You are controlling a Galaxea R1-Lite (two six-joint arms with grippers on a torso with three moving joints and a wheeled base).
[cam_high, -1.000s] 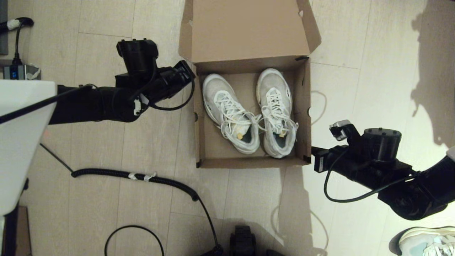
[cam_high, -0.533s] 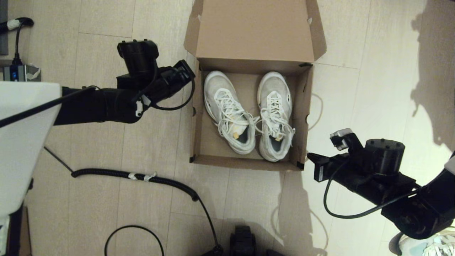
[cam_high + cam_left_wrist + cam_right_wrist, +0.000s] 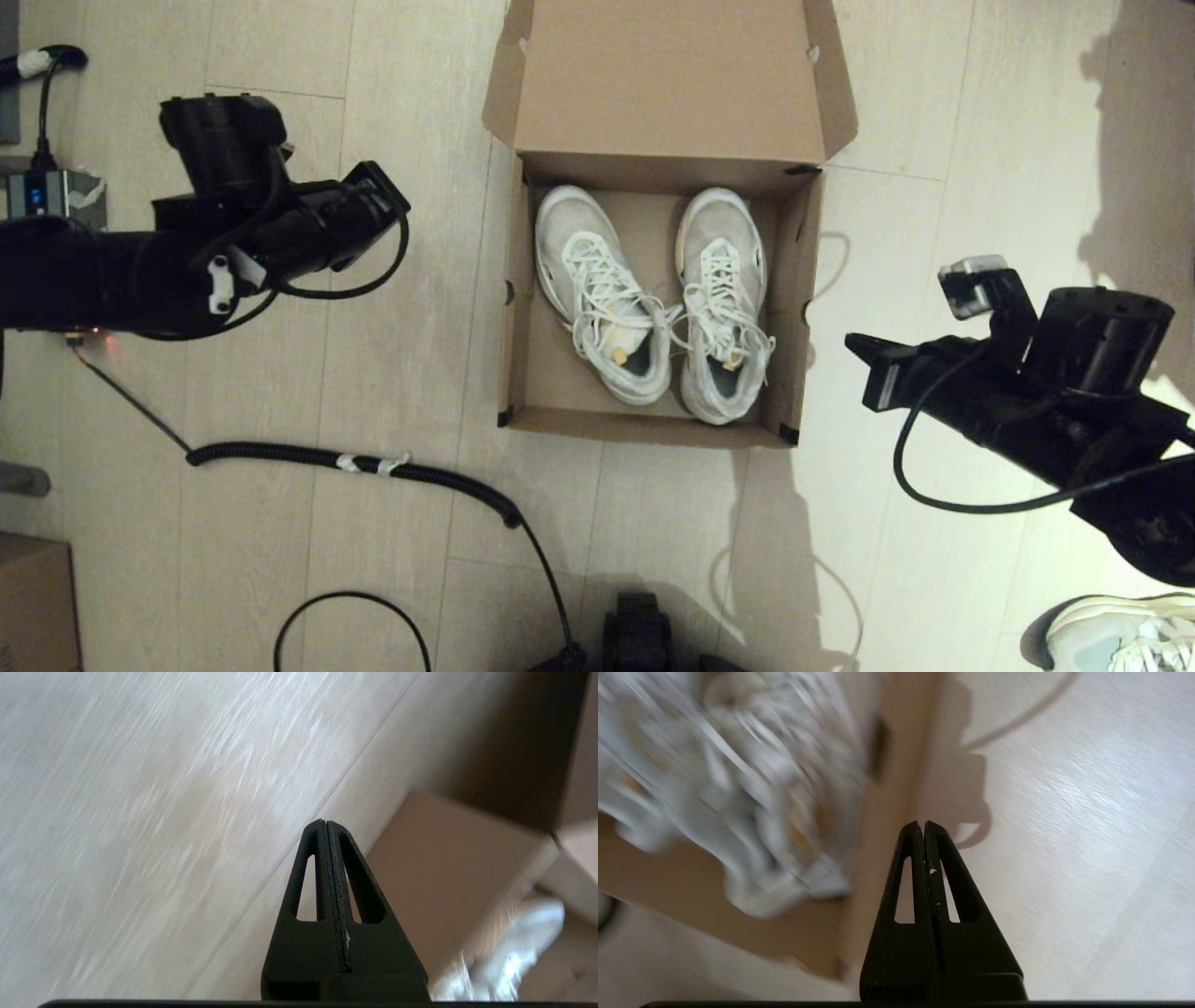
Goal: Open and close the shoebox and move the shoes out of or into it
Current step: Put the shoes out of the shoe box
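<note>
Plainly, the large brown cardboard shoebox (image 3: 658,299) with black tape on its corners sits on the pale wood-plank floor (image 3: 392,373) with its hinged flap lid (image 3: 667,79) thrown back, away from the robot. Inside it lie the white mesh sneakers with white laces and thick soles (image 3: 653,299), side by side on the box bottom, toes toward the lid, their heels close together and their laces touching in the middle; small pale yellow tags show at the tongues.

The left gripper (image 3: 378,191) hangs over the floor to the left of the shoebox, well apart from its wall, and the left wrist view shows its fingers (image 3: 334,868) pressed flat together with nothing between them. The right gripper (image 3: 864,359) hangs just beside the box's right wall, not touching it as far as can be seen; its fingers (image 3: 920,868) likewise meet tip to tip and carry nothing.

A black ribbed cable (image 3: 373,464) with white tape curls across the floor nearer the robot, and a single whitish sneaker with a bluish tint (image 3: 1120,635) lies at the near right corner.
</note>
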